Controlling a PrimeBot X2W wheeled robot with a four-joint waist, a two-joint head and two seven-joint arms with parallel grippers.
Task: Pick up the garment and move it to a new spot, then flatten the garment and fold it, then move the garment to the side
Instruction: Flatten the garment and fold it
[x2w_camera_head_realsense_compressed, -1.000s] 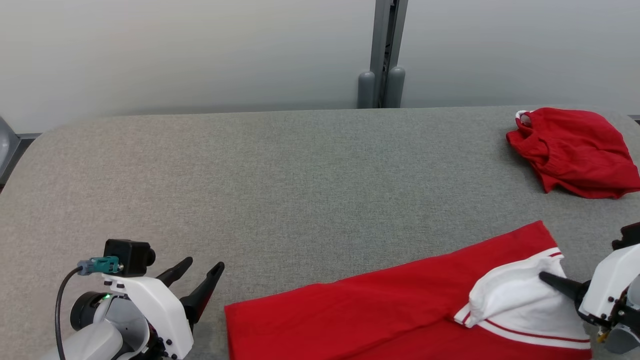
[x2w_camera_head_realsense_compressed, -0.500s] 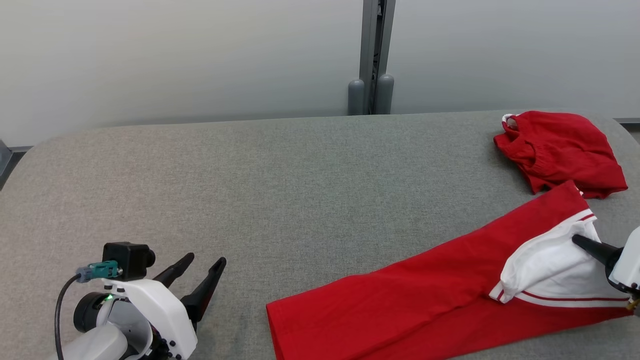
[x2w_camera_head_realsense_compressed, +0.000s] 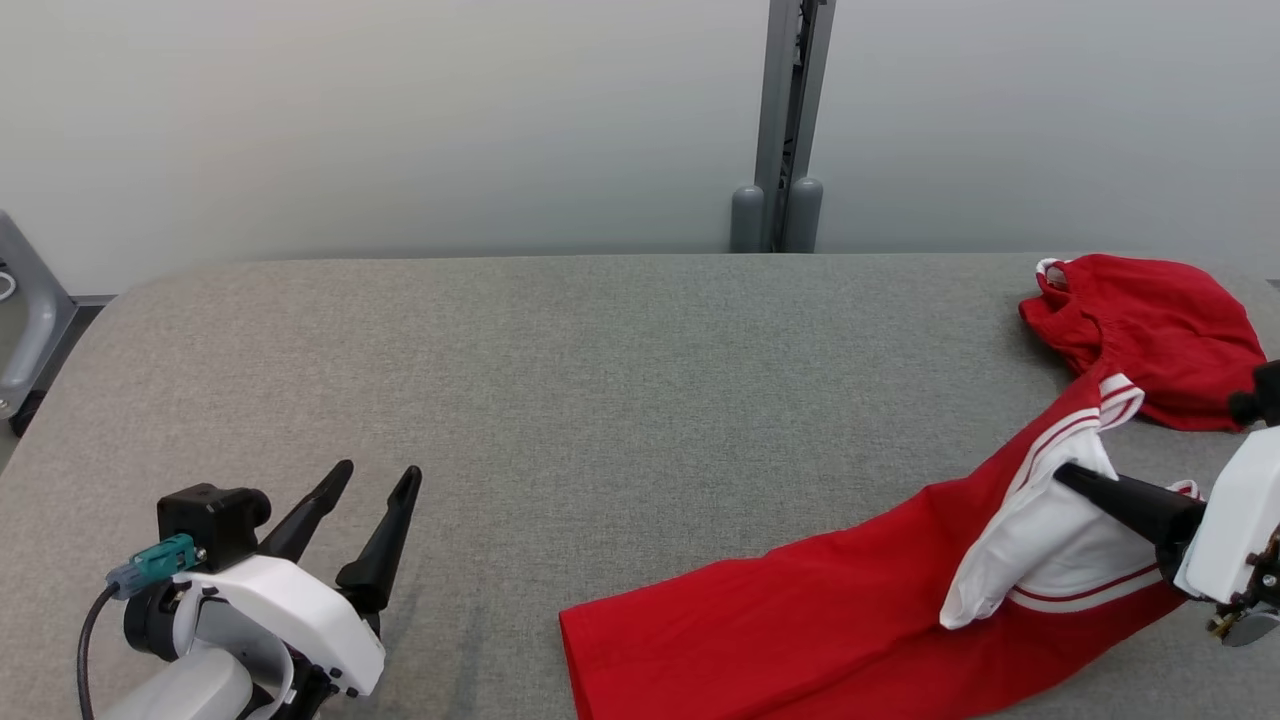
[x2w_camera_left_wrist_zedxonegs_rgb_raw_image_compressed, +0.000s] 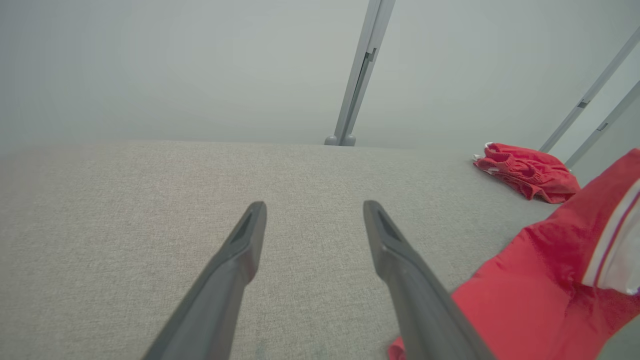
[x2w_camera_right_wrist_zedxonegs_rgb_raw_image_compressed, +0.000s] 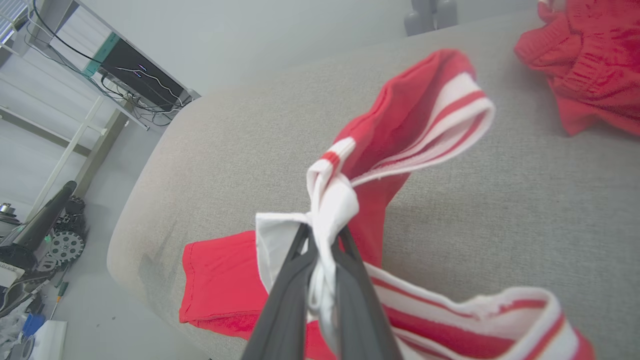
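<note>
R pincer (x2w_camera_head_realsense_compressed: 1062, 473) clamped on bunched white fabric at striped end of red garment (x2w_camera_head_realsense_compressed: 800, 620), holding that end raised off tabletop (x2w_camera_head_realsense_compressed: 600, 380) nr right edge. Rest of garment lies flat toward front edge. L pincer (x2w_camera_head_realsense_compressed: 378, 470) open, empty, at front-left corner, well apart from garment. Crumpled red bundle (x2w_camera_head_realsense_compressed: 1150, 330) at far-right corner, just beside raised end.
</note>
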